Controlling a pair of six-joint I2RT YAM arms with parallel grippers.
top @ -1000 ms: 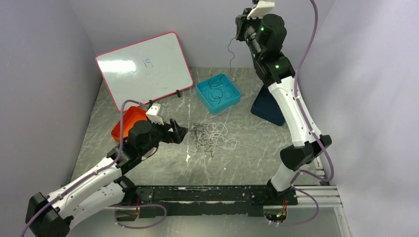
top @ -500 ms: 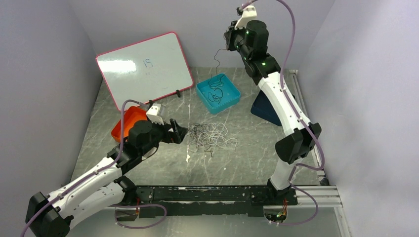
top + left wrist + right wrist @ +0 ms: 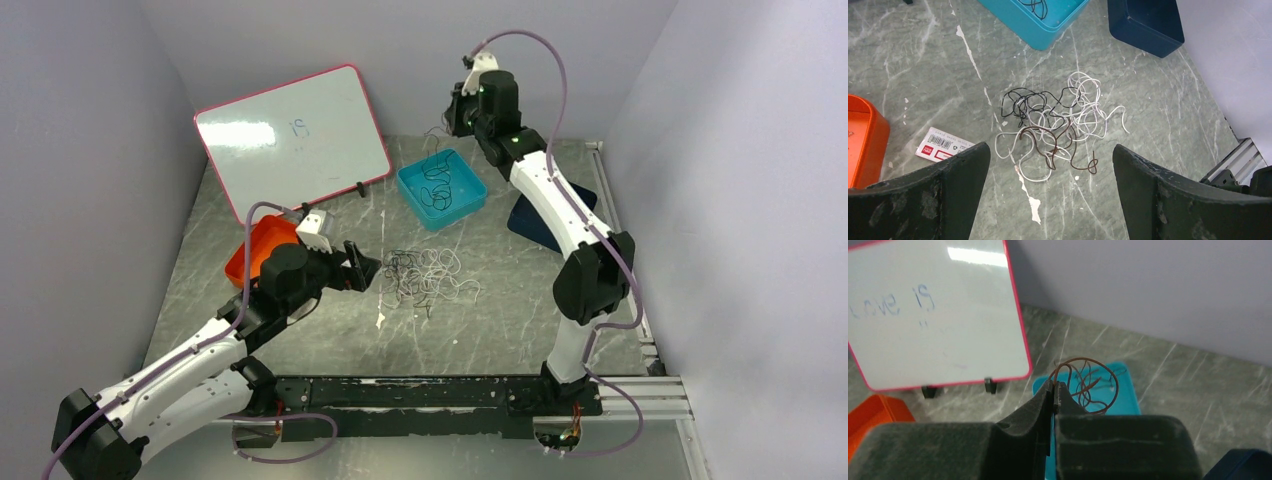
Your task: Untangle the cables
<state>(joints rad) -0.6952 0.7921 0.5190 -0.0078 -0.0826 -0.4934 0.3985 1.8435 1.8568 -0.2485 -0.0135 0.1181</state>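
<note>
Your right gripper [image 3: 1053, 390] pinched a reddish-brown cable [image 3: 1085, 358] over the teal tray [image 3: 1048, 32], at the table's far side. Left gripper [image 3: 1050, 152] gaped wide beside the mid-table tangle [image 3: 1053, 125]. You likely needed to lower the cable inside before releasing.

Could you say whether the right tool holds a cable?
Yes, the right tool is shut on a brown cable looping above the teal tray.

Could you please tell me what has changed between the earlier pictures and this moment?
The right gripper, shut on a brown cable, has moved left and down toward the teal tray, so the cable that dangled from high up now hangs just over the tray. The left gripper stayed open above the tangled pile, which has not moved. The whiteboard and orange tray are unchanged.
</note>
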